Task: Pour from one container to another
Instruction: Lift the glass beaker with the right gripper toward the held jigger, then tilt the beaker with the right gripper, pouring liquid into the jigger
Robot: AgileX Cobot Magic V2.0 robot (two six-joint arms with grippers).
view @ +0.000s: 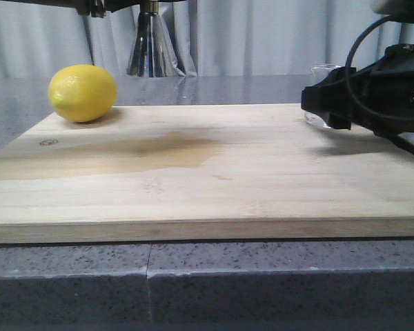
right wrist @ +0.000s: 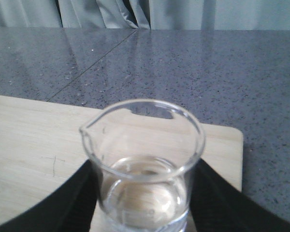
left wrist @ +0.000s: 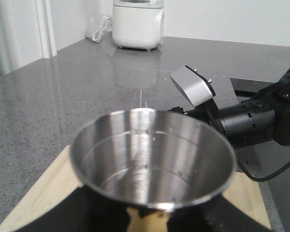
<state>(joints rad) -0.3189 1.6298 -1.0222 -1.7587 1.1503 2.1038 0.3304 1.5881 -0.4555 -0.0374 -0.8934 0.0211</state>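
- In the front view, the wooden board [view: 207,172] lay on the grey counter [view: 207,289], with a yellow lemon [view: 82,92] resting on its far left corner. The steel jigger [view: 150,43] hung above the board's far edge, clear of the wood, and its upper part went out of the picture together with the left gripper [view: 96,8]. The right gripper [view: 331,103] reached in from the right, low over the board, and the glass beaker [view: 324,93] was only partly visible behind its black fingers.
- In the left wrist view, the jigger [left wrist: 152,154] stood upright between the dark fingers of the left gripper [left wrist: 147,220], which was closed around its narrow waist. Its open cup faced up, and whether any liquid was inside could not be told. The right arm [left wrist: 251,123] lay beyond it.
- In the right wrist view, the beaker [right wrist: 142,166] sat upright between the two black fingers of the right gripper [right wrist: 142,212], which pressed against its sides. The beaker's base was on the board [right wrist: 34,145] near the far corner, and clear liquid filled its lower part.
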